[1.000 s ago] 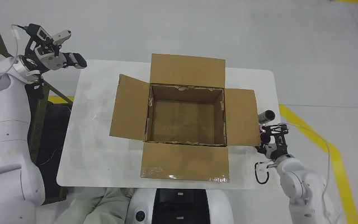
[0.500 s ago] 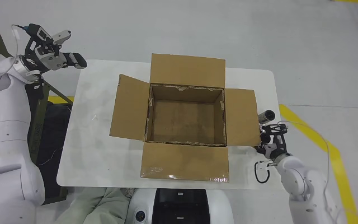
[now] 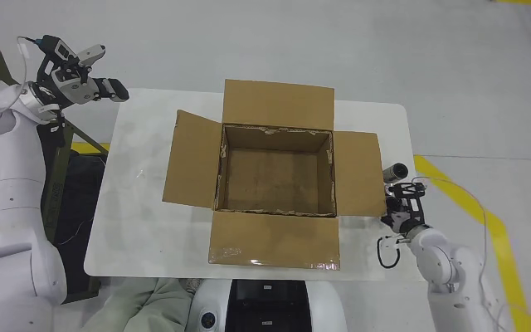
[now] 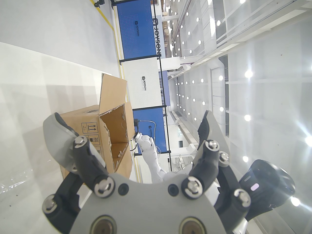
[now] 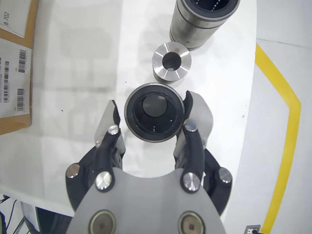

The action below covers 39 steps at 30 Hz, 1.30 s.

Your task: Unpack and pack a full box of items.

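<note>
White worktop (image 3: pixel 133 224) carries everything. Cardboard box (image 3: pixel 278 104) sits at its centre w/ all four flaps folded out flat and the inside bare; the left wrist view shows its torn top edge and one flap standing up (image 4: pixel 85 122), and the right wrist view shows the right side wall w/ barcode labels (image 5: pixel 14 49). The left end effector (image 3: pixel 112 87) is held up off the far-left corner of the worktop, well apart from the box, fingers spread wide w/ nothing btwn them (image 4: pixel 131 118). The right end effector (image 3: pixel 404 207) is low over the right edge of the worktop, just right of the box's right flap. Its fingers (image 5: pixel 152 104) are partly spread and straddle an upright part w/out clamping it: one pad (image 5: pixel 189 98) is at the rim, the other (image 5: pixel 114 109) has a thin gap. Three metal parts stand in a near-far row there, all upright. Farthest is the tall bearing (image 5: pixel 202 15) (image 3: pixel 396 173), a steel cyl. w/ black bore and rows of small balls inside. Nearest is the straddled bearing (image 5: pixel 154 113), a similar steel sleeve w/ a black bore. Btwn them is the small bushing (image 5: pixel 171 62), bright machined steel w/ a centre hole, close to both neighbours; can't tell if it touches them.
</note>
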Available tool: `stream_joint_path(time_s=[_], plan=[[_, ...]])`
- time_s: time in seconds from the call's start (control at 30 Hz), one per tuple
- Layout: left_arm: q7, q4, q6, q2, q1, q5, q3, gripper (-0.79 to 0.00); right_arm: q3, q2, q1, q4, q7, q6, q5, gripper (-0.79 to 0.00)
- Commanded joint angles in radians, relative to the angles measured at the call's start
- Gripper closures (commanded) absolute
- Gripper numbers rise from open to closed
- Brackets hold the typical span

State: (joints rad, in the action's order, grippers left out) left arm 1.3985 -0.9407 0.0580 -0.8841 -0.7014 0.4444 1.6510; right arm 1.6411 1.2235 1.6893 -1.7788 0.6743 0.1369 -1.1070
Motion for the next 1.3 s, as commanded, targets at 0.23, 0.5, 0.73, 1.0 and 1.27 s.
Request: stream_joint_path(time_s=[0.23,0.5,0.73,1.0,1.27], plan=[[0.0,0.0,0.0,0.0,0.0,0.0,0.0,-0.785,0.028,-0.005,0.046,-0.063,-0.017,-0.007,0.02,0.0],[0.0,0.0,0.0,0.0,0.0,0.0,0.0,-0.785,0.077,-0.009,0.116,-0.176,-0.047,-0.02,0.024,0.0],[0.0,0.0,0.0,0.0,0.0,0.0,0.0,-0.785,0.111,-0.011,0.156,-0.266,-0.066,-0.029,0.026,0.0],[0.0,0.0,0.0,0.0,0.0,0.0,0.0,-0.785,0.156,-0.012,0.194,-0.389,-0.117,-0.037,0.024,0.0],[0.0,0.0,0.0,0.0,0.0,0.0,0.0,-0.785,0.151,-0.015,0.163,-0.475,-0.129,-0.019,-0.019,0.0]])
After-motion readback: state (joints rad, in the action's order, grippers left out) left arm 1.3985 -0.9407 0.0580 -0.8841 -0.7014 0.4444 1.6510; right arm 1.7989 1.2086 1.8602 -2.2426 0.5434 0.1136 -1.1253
